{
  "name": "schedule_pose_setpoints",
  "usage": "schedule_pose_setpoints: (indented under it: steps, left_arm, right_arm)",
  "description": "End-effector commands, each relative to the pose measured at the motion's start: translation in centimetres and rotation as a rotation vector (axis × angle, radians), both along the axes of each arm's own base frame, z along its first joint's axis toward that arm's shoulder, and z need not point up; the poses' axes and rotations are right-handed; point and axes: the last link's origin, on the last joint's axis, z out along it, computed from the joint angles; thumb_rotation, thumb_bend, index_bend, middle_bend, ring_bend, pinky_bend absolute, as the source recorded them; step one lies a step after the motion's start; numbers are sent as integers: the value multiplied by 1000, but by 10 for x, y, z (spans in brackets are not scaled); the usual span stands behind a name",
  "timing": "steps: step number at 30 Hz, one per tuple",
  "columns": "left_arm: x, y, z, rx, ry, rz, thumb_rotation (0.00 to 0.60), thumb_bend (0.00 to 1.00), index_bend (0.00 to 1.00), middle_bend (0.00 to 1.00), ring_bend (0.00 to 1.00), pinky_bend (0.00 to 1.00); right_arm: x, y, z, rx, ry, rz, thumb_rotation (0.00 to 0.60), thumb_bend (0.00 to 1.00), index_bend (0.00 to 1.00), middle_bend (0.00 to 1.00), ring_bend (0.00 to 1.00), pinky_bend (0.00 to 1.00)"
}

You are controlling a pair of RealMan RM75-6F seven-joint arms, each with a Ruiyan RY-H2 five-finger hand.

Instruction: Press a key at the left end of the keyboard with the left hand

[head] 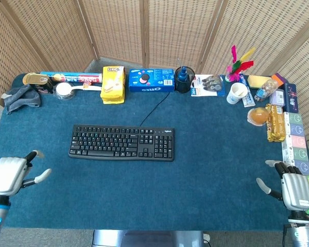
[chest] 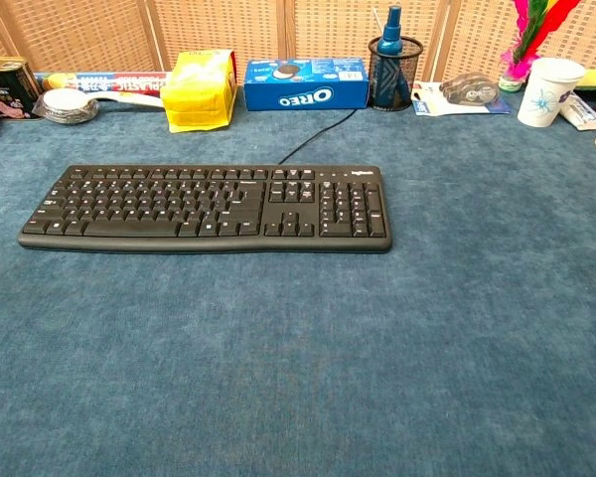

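Nothing pressed yet: the left hand [head: 10, 175] hovers near the table's front-left corner, well apart from the keyboard.

Black full-size plastic keyboard [head: 121, 142] lies flat around the middle of the blue-carpeted table [head: 211, 175], its cable running back toward the blue Oreo biscuit box [head: 151, 80]. Left hand's fingers are apart and hold nothing; it sits in front of and to the left of the keyboard's left end, so by my read the whole reach and the press itself are left to do. Right hand [head: 292, 186] waits at the front-right corner, fingers spread, empty. Only the head view shows either hand. The chest view shows no hand at all, but gives a closer, lower look at the keys at the keyboard's left end [chest: 42, 221], all untouched.
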Motion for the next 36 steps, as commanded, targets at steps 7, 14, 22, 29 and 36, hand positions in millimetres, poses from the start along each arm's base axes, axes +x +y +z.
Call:
schedule_pose_setpoints:
  steps: [7, 14, 22, 29, 36]
  left_arm:
    - [5, 76, -28, -127, 112, 15, 0, 106, 394, 1000, 1000, 965]
    - [11, 109, -54, -175, 113, 17, 0, 106, 394, 1000, 1000, 965]
    - [14, 131, -76, -209, 121, 34, 0, 106, 394, 1000, 1000, 965]
    - [15, 140, -87, -226, 129, 40, 0, 106, 395, 1000, 1000, 965]
    - [20, 156, -106, -254, 134, 49, 0, 107, 394, 1000, 1000, 965]
  right_arm:
    - [-1, 1, 2, -16, 17, -18, 0, 274, 308, 361, 344, 359]
    - [-3, 1, 2, -10, 25, -33, 0, 275, 308, 361, 345, 358]
    - [-6, 1, 2, -10, 30, -44, 0, 274, 308, 361, 344, 358]
    - [-8, 3, 4, -17, 33, -56, 0, 274, 308, 360, 345, 358]
    - [-11, 3, 5, -19, 39, -72, 0, 275, 308, 360, 346, 358]
